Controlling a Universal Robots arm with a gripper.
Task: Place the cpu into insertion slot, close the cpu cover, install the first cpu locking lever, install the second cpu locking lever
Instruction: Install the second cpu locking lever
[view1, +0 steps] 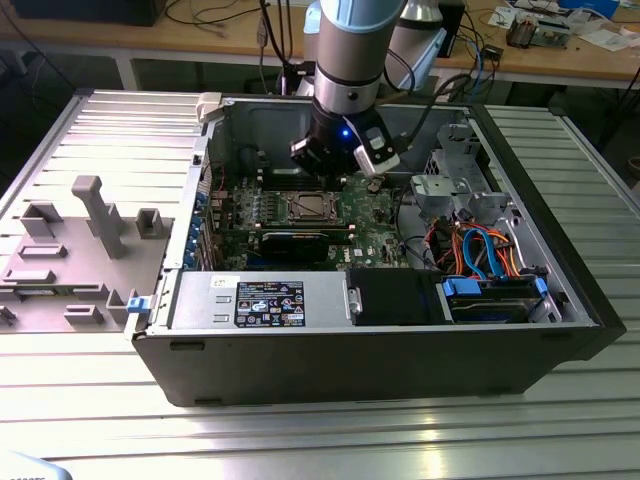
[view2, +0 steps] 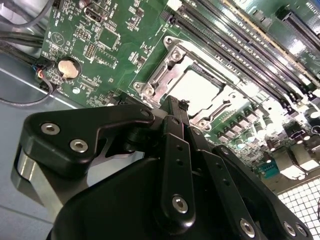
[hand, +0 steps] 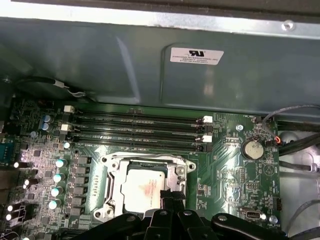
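White label (hand: 196, 55) on the case wall (hand: 100, 60) behind the circuit board (hand: 225, 170); dark sticker (view1: 268, 302) on the grey power supply box (view1: 200, 300). Both carry print too small for me to read.

the computer case (view1: 380, 370) lies open on the table (view1: 300, 440), with a fixture tray (view1: 80, 250) beside it at the exterior view's left. inside, on the circuit board (view1: 375, 225), the cpu (hand: 142, 192) sits in the insertion slot (view1: 310, 208), the cpu cover (hand: 116, 175) flat around it. memory slots (hand: 135, 130) run just beside. the claw (hand: 167, 196) hangs over the cpu's edge.
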